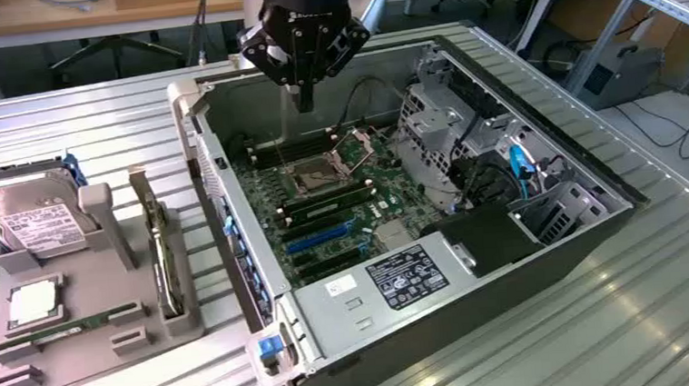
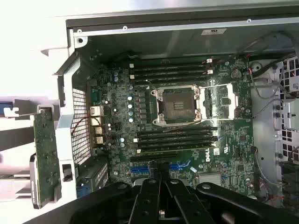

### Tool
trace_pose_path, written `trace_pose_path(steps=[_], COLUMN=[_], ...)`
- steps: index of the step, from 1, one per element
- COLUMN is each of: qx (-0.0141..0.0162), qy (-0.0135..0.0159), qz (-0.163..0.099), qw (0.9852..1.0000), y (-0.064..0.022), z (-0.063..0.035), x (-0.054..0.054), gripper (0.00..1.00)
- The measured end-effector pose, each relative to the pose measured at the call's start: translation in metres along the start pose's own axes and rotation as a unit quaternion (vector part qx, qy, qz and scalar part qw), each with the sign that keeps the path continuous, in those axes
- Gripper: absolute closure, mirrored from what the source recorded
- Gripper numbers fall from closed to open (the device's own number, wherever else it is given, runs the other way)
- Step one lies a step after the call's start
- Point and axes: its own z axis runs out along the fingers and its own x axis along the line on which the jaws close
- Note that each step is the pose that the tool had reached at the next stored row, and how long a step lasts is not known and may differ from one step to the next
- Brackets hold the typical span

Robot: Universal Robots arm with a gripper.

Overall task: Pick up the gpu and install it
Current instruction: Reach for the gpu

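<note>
The gpu (image 1: 158, 250) is a thin dark green card standing on edge in a slot of the grey holder (image 1: 100, 347), at the exterior view's left, outside the computer case. In the wrist view the gpu (image 2: 46, 156) shows as a green board beside the case's rear wall. My gripper (image 1: 304, 100) hangs over the far end of the open case (image 1: 328, 308), well away from the gpu. Its black fingers are shut, pointing down with nothing between them. In the wrist view the gripper (image 2: 159, 179) sits above the motherboard (image 2: 117, 116), near the blue expansion slots (image 2: 180, 165).
The holder also carries a silver hard drive (image 1: 37, 225), a narrow RAM stick (image 1: 69, 329) and a small square chip (image 1: 33, 301). Inside the case are the open CPU socket (image 2: 177, 105), a metal drive cage (image 1: 438, 136) and the power supply (image 1: 405, 275).
</note>
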Motion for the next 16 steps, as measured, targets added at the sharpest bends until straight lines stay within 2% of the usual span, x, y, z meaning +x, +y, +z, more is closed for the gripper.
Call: trace_pose_path(steps=[13, 16], qx=[0.0, 0.0011], qy=[0.0, -0.0001], qz=[0.0, 0.0], qw=[1.0, 1.0], y=[-0.0002, -0.0004], z=[-0.0001, -0.0002], x=[0.0026, 0.0052], gripper=[0.89, 0.89])
